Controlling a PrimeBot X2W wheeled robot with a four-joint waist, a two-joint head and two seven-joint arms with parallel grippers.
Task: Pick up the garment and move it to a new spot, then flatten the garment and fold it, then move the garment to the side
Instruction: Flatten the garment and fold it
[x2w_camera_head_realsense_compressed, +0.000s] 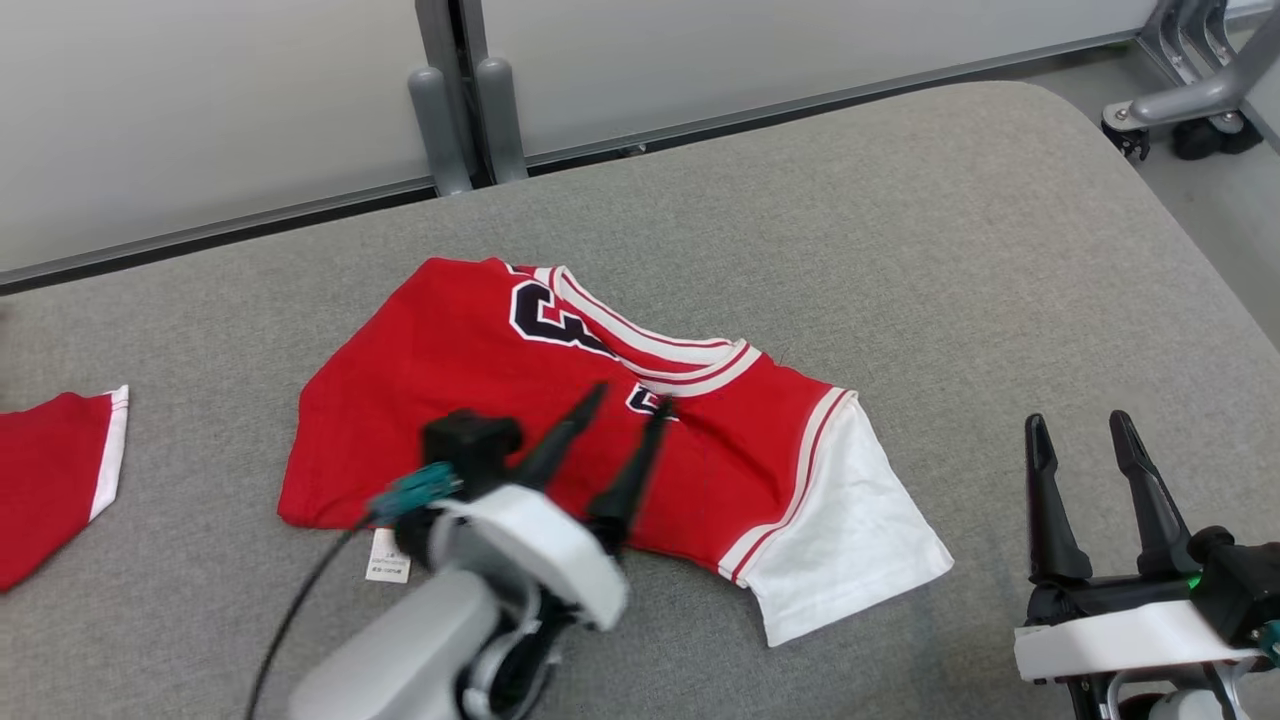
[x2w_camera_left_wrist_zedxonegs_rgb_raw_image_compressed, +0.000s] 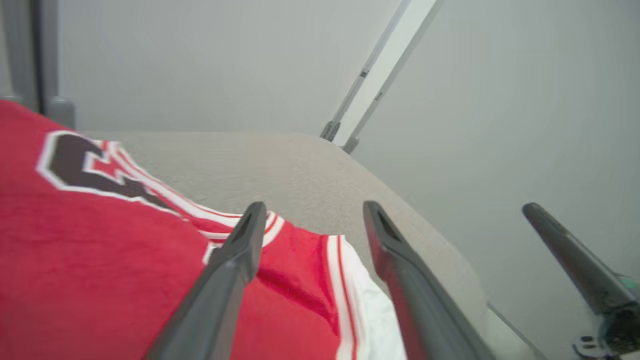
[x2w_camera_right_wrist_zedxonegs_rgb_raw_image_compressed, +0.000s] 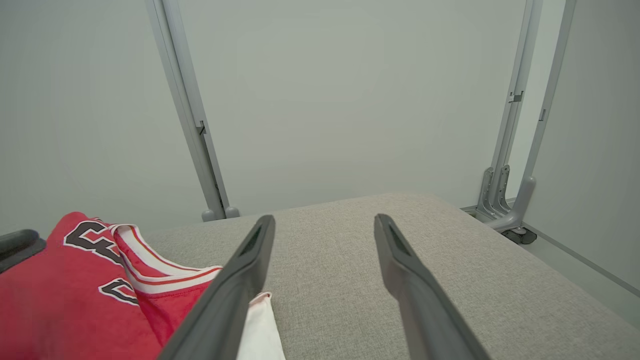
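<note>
1. The grey padded counter (x2w_camera_head_realsense_compressed: 900, 200) carried the garment (x2w_camera_head_realsense_compressed: 430, 400), a red jersey. It lay partly folded in the middle of the counter, somewhat nearer the near edge than the far one.
2. Its long axis ran crosswise, roughly along the near edge. The red body lay toward the left and the white sleeve (x2w_camera_head_realsense_compressed: 850, 540) pointed toward the near right.
3. A second red piece (x2w_camera_head_realsense_compressed: 50, 480) lay apart at the left edge.
4. The left jaws stood spread wide with nothing between them. They hung directly over the jersey's middle, tips just short of the striped collar (x2w_camera_head_realsense_compressed: 650, 345). The tips did not touch the cloth.
5. The right jaws were likewise wide apart and empty. They hung by the near right edge, well clear of the jersey, which lay to their left with the sleeve as its closest part.
6. By my judgement the left arm was nearer the body, while the right was better placed for the sleeve end.
</note>
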